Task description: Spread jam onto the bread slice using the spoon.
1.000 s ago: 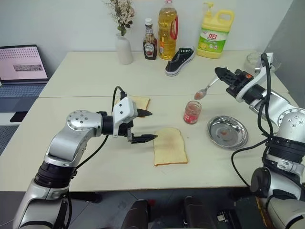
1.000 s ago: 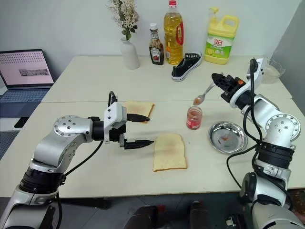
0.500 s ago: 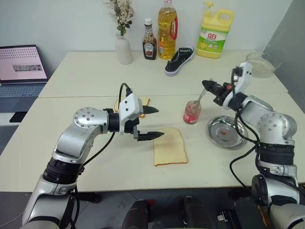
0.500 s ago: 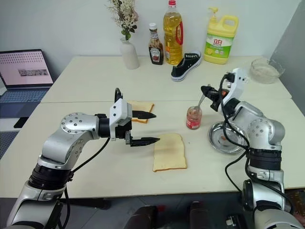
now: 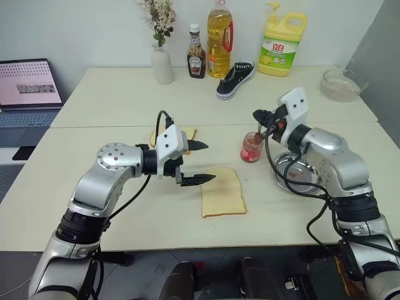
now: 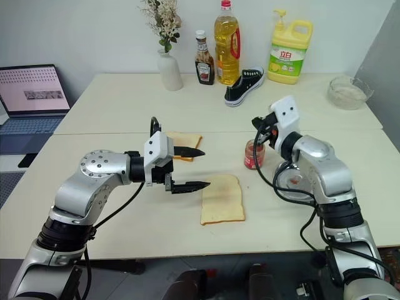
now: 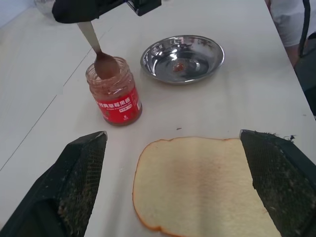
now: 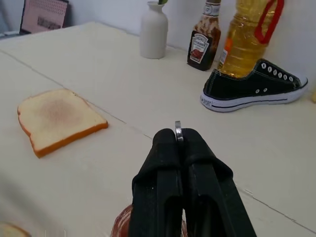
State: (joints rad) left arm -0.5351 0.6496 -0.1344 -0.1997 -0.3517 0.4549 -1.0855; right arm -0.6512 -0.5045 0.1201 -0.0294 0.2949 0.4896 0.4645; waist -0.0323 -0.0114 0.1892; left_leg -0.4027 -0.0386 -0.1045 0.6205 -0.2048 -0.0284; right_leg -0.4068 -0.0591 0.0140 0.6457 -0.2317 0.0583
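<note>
Right gripper (image 5: 258, 117) clamped on spoon (image 7: 98, 52), bowl at jar's mouth

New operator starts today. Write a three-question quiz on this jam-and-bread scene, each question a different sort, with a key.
1. True or false: the bowl of the spoon is at the mouth of the jam jar.
2. Multiple choice: what does the right gripper hold? A) the jar B) the spoon C) nothing
3. Short answer: where is the left gripper relative to the bread slice, and how do its jaws stand?

Key:
1. True; the spoon points down into the open jar.
2. B; its fingers are shut on the handle.
3. It hovers at the slice's left edge, not touching it, jaws wide open.
</note>
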